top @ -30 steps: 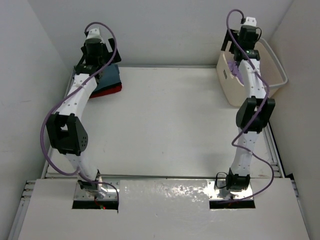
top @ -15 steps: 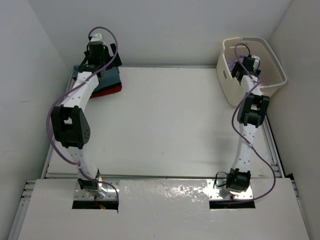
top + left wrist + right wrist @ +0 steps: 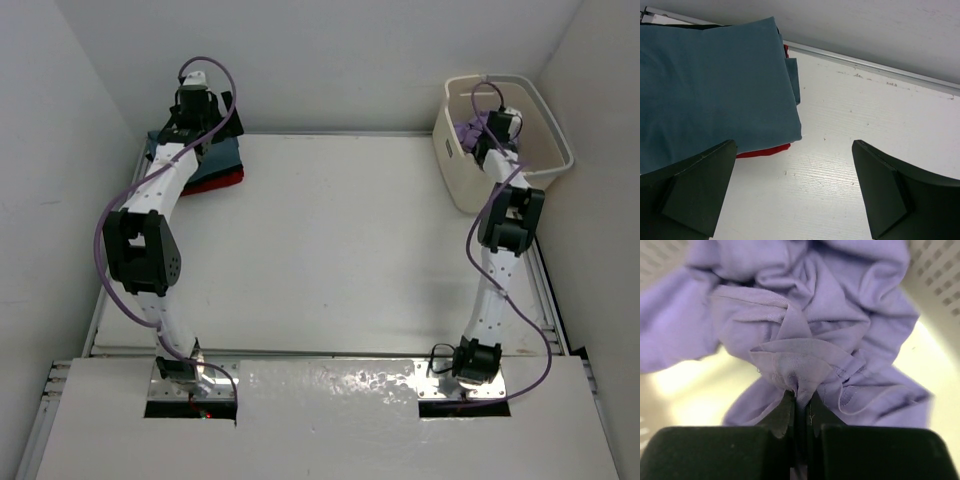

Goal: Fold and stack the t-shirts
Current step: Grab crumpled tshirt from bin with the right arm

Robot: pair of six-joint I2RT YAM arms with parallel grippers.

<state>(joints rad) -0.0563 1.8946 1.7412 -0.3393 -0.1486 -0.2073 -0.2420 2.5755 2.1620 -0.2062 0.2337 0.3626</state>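
The right hand (image 3: 800,402) is pressed together on a bunched fold of the purple shirt (image 3: 810,315), which lies crumpled inside the tub (image 3: 455,190) at the far right corner of the desk (image 3: 330,240). This looks like the pick-up of the next shirt to fold. The lift probably must rise enough to clear the tub wall, then carry the shirt to mid-desk for spreading. The left hand (image 3: 795,195) hovers spread beside the folded blue-grey shirt (image 3: 710,85), stacked on a red shirt (image 3: 765,151) at the far left corner.
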